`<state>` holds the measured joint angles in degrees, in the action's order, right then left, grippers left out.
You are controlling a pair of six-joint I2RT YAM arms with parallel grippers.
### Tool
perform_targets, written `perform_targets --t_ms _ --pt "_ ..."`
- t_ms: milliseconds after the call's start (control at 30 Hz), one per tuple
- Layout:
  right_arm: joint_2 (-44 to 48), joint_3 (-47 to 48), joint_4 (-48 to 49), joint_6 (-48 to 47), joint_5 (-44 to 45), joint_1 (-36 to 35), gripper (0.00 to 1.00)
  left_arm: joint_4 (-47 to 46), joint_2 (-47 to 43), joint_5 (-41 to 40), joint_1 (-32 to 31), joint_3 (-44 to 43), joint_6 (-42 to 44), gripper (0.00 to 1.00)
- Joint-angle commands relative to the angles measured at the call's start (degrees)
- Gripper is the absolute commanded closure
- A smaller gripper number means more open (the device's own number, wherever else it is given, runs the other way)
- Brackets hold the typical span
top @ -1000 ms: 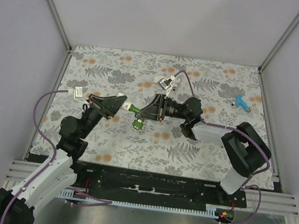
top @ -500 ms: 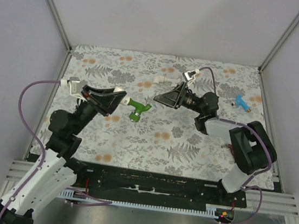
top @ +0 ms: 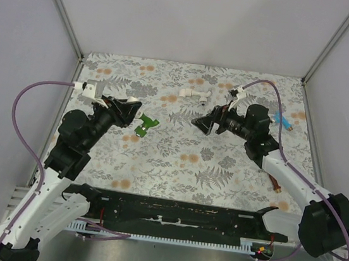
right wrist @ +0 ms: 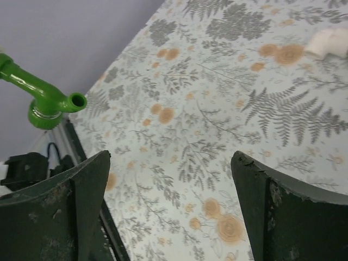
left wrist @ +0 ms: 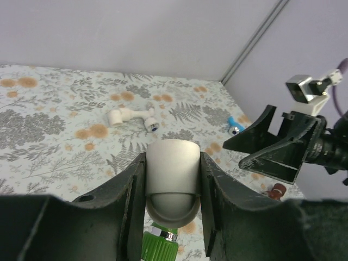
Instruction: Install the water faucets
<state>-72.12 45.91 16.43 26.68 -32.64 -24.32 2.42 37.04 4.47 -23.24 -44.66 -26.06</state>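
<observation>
Green faucet (top: pixel 144 124), carried above the bench (top: pixel 232 176) on a white fitting (left wrist: pixel 173 176) that is clamped in the nearly closed left tool (top: pixel 133 113), apparently so that it is steadied for threading by the right tool (top: pixel 201 122), which is spread wide, empty and well apart.

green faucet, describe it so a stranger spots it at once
Over the left half of the floral table, find the left gripper. It grips the green faucet by a pale end. That faucet alone is bright green; the blue faucet lies far right.
</observation>
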Motion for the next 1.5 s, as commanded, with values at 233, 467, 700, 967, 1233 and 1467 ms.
perform_targets --t_ms 233,467,700,967,1233,1467 --pt "6.6 -19.1 16.1 -12.3 6.2 0.1 0.02 4.3 3.9 0.7 -0.1 -7.8 6.6 0.98" --pt "7.0 -15.2 15.6 -20.7 7.0 -6.2 0.11 4.7 7.0 1.3 -0.7 -9.5 3.4 0.98" --pt "6.6 -10.5 13.7 -38.2 21.4 -20.8 0.1 6.3 9.4 -1.8 -1.4 -11.0 -1.0 0.98" --pt "-0.2 -3.4 15.6 -50.9 29.8 -31.3 0.02 7.9 10.9 -2.4 -1.7 -11.9 -3.6 0.98" --pt "-8.3 -0.1 22.4 -62.5 38.5 -38.4 0.06 8.1 10.5 -2.5 -1.8 -11.9 -5.1 0.98" --pt "-16.3 1.5 32.0 -69.7 46.6 -39.8 0.05 8.3 10.2 -1.2 -2.0 -12.3 -6.6 0.98"
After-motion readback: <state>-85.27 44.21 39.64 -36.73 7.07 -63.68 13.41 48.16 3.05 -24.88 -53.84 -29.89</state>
